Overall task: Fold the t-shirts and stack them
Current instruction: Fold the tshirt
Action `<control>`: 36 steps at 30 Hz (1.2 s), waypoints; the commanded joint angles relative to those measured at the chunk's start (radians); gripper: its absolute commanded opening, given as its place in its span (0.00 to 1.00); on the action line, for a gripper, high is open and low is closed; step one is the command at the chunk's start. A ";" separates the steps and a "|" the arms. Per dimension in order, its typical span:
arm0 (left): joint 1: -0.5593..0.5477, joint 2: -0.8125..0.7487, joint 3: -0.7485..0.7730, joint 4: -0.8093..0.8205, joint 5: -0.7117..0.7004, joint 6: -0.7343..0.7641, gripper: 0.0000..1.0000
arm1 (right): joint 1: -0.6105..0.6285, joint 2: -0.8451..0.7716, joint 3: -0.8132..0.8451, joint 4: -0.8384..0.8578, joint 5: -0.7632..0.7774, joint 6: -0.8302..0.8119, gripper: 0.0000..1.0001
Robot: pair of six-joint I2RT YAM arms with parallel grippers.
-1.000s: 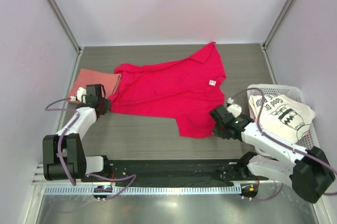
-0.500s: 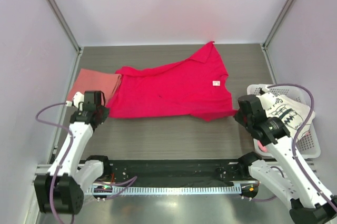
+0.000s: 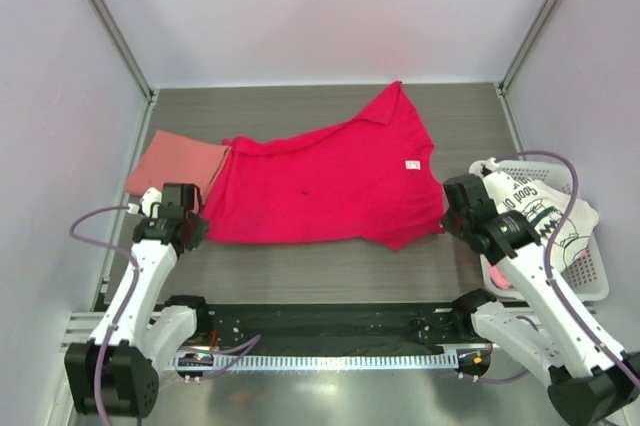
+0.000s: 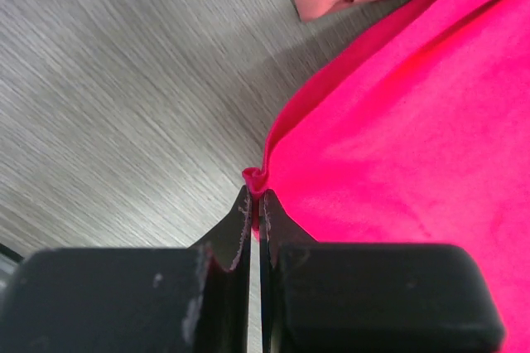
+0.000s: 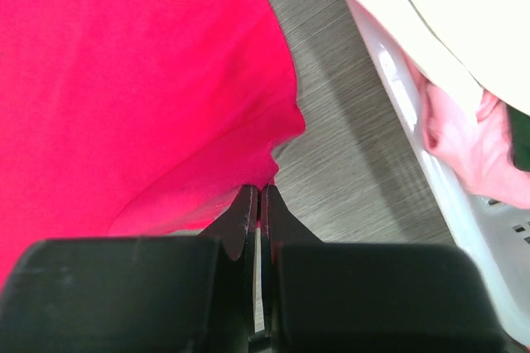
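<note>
Three shirts show: the crimson shirt (image 3: 320, 191) spread on the table (image 3: 300, 266), its near corners pinched by the left gripper (image 4: 255, 204) and right gripper (image 5: 259, 200), the salmon shirt (image 3: 175, 161) folded at its left, the white shirt (image 3: 545, 214) in the basket (image 3: 590, 281).

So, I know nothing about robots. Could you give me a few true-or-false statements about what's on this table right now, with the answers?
1. The left jaws are shut on an edge of the crimson shirt. True.
2. The crimson shirt is folded into a neat square. False: it lies spread out on the table.
3. A white printed shirt lies in the basket at the right. True.
4. The salmon-pink shirt lies at the table's right edge. False: it is at the left, beside the crimson shirt.
5. The right jaws stand wide open over the basket. False: they are shut on the crimson shirt's edge.
</note>
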 commanded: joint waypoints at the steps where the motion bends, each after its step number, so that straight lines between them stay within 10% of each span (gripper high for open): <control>1: -0.002 0.090 0.112 -0.007 -0.053 0.032 0.00 | -0.003 0.065 0.067 0.084 0.009 -0.055 0.01; 18: -0.002 0.603 0.431 0.018 -0.097 -0.016 0.00 | -0.124 0.565 0.461 0.185 -0.090 -0.194 0.01; 36: -0.002 0.821 0.606 0.052 -0.085 -0.069 0.00 | -0.229 0.855 0.683 0.225 -0.147 -0.272 0.01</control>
